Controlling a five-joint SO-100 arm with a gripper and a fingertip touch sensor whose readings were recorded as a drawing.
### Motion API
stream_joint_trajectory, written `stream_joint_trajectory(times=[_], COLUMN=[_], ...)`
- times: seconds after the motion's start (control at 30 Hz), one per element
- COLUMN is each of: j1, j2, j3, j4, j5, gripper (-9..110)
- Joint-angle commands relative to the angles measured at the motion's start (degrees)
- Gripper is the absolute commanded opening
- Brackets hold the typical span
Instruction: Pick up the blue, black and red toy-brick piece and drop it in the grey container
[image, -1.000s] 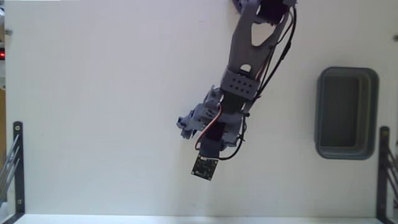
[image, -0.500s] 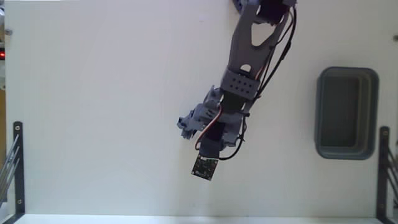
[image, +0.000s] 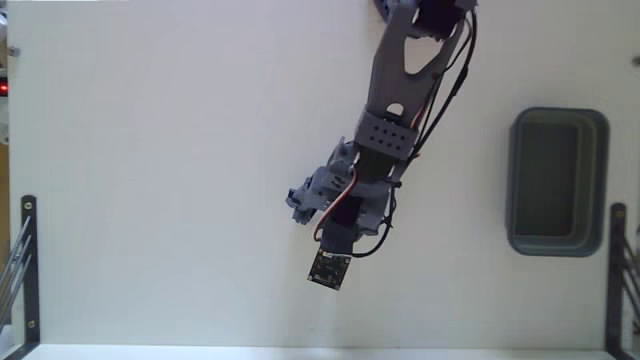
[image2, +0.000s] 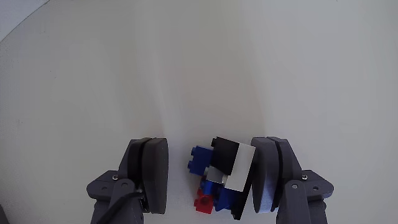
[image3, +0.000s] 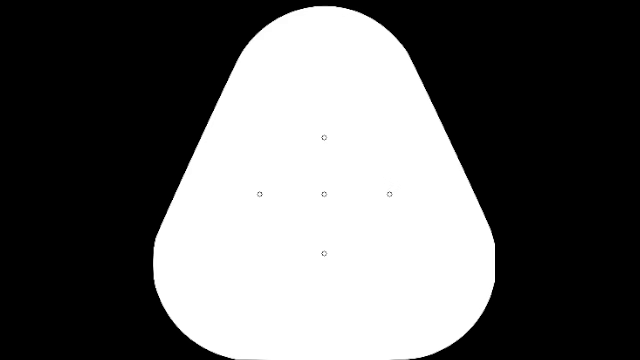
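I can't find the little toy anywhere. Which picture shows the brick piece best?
The wrist view: the toy-brick piece lies on the white table between the open jaws, touching the right one, its blue, black, red and white parts clear. In the fixed view the arm hides it.

Hobby robotics bench: plain white table (image: 150, 150), small printed grey arm (image: 390, 110), black metal side brackets (image: 28, 260).

White table (image: 150, 150), grey container (image: 557, 240) near its right edge in the fixed view, toy-brick piece (image2: 219, 177) resting on it
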Motion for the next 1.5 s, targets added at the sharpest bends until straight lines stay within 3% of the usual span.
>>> stream_joint_trajectory(times=[0.0,1.47], j1=[1.08,1.08], j2=[1.85,1.85], j3=[-0.36,-0.36], j4=[-0.79,-0.79], j5=[0.00,0.00], gripper=[78,65])
